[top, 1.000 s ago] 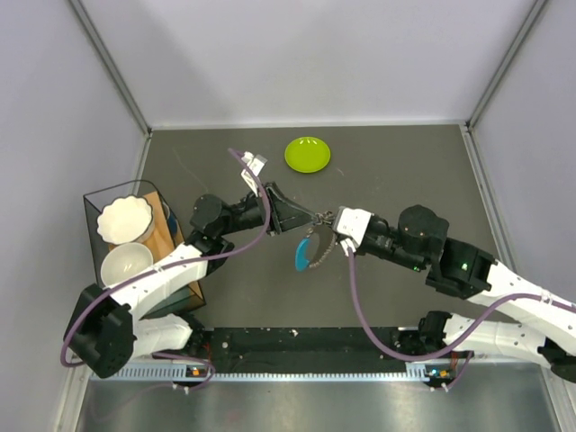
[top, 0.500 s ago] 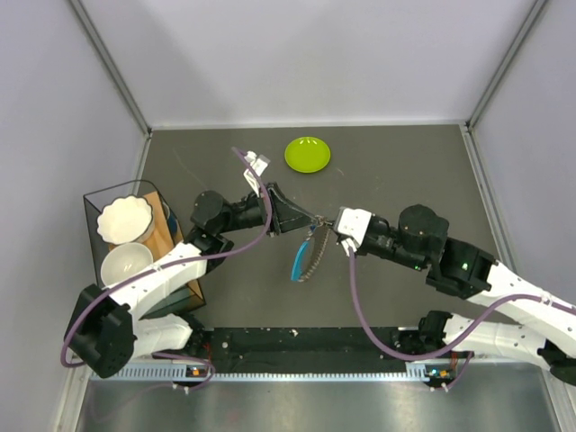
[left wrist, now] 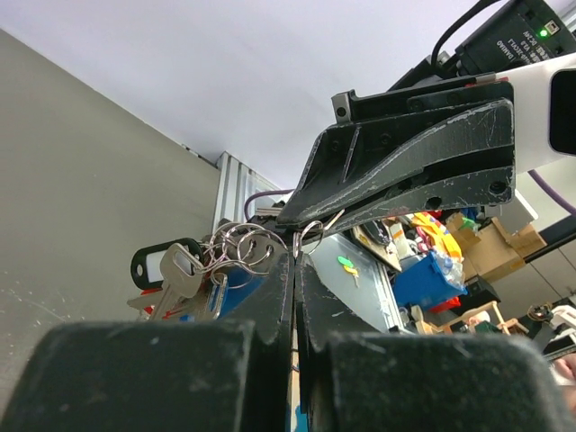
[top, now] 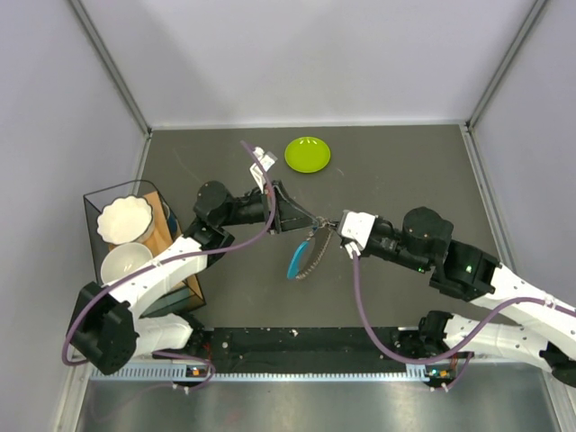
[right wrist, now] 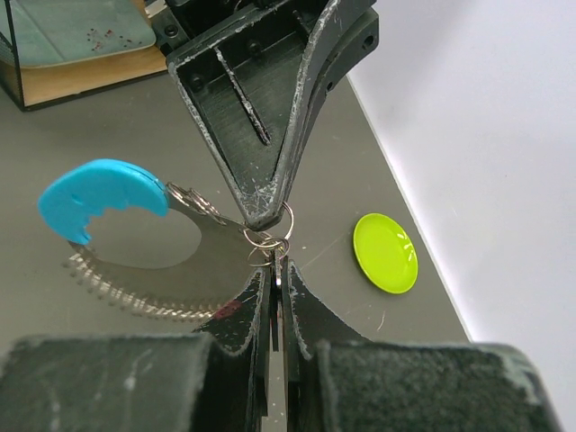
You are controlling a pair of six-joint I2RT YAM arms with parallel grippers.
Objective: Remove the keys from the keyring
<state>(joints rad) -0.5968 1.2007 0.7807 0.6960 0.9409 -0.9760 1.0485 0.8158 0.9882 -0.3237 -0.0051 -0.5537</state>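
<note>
The keyring hangs in the air between both grippers above the middle of the table. Its blue crescent piece [top: 294,264] [right wrist: 97,194] and beaded chain [top: 311,256] [right wrist: 135,299] dangle below. My left gripper [top: 312,219] [left wrist: 295,259] is shut on a small split ring [right wrist: 281,220] of the keyring. My right gripper [top: 329,225] [right wrist: 276,263] is shut on the linked small rings [right wrist: 263,241], tip to tip with the left fingers [right wrist: 261,193]. In the left wrist view a silver key [left wrist: 178,281], several wire rings [left wrist: 236,247] and a black tag [left wrist: 160,262] hang bunched beside my fingers.
The lime-green plate [top: 307,154] [right wrist: 385,253] lies at the back of the table. A glass-walled box [top: 155,202] with two white bowls [top: 124,219] stands at the left. A black rail [top: 297,343] runs along the near edge.
The hanging blue piece and chain have swung and turned more edge-on, shifting slightly down-left. The left wrist has shifted slightly towards the back. Both grippers stay shut at the rings.
</note>
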